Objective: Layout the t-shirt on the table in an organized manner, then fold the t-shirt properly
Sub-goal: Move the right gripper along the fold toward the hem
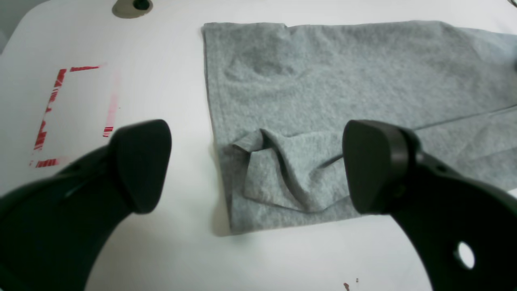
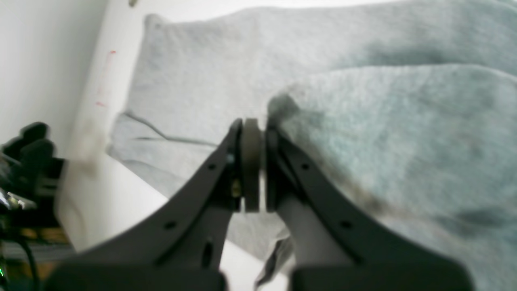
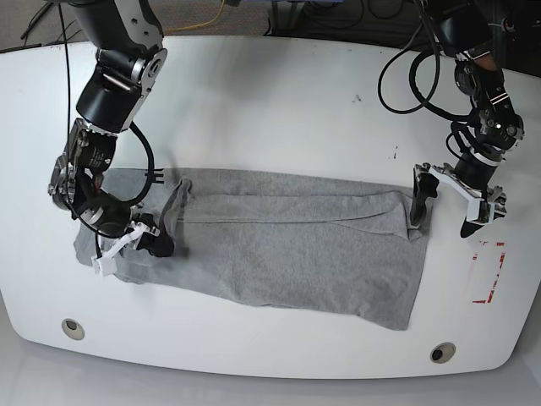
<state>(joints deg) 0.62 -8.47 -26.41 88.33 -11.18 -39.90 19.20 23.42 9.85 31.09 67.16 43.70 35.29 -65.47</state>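
Note:
The heather-grey t-shirt [image 3: 279, 245] lies in a long band across the white table [image 3: 270, 110]. My left gripper [image 1: 258, 165] hangs open well above the shirt's end [image 1: 323, 89], where a small flap of cloth [image 1: 282, 173] is curled over. In the base view, the left gripper [image 3: 446, 211] straddles the shirt's right end. My right gripper [image 2: 252, 161] is shut at the shirt's other end, with a raised fold of cloth [image 2: 383, 141] pinched at its tip and draped over one finger. The base view shows the right gripper [image 3: 159, 244] raised above the bunched left end.
A red rectangular outline [image 3: 486, 272] marks the table right of the shirt, also seen as the red outline [image 1: 72, 117] beside my left finger. Round holes [image 3: 73, 327] [image 3: 439, 352] sit near the front edge. Cables lie beyond the table's far edge.

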